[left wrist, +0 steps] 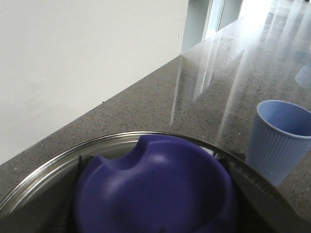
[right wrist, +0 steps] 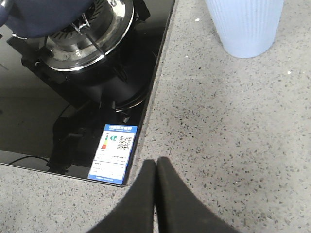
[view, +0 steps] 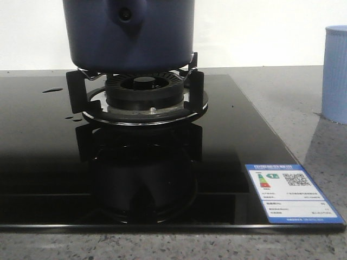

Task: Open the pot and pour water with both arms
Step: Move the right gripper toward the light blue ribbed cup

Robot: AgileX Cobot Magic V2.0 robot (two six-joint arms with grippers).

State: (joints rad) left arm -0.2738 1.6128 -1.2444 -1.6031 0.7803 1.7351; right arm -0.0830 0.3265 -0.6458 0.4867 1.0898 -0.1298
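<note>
The dark navy-blue pot (view: 130, 38) stands on the gas burner (view: 143, 95), its handle bracket and rivet facing me. Its top is cut off in the front view. Its underside also shows in the right wrist view (right wrist: 43, 14). In the left wrist view a steel-rimmed lid (left wrist: 121, 138) with a purple-blue knob (left wrist: 155, 189) fills the lower part, very close. My left fingers show there, on either side of the knob. My right gripper (right wrist: 156, 162) is shut and empty, over the grey counter beside the stove's front right corner. Neither gripper shows in the front view.
The burner sits in a black glass hob (view: 43, 162) with an energy label (view: 290, 192) at its front right corner and water drops (view: 52, 90) at the back left. A pale-blue ribbed cup (view: 336, 76) stands on the speckled counter to the right; it also shows in both wrist views (left wrist: 279, 138) (right wrist: 244, 24).
</note>
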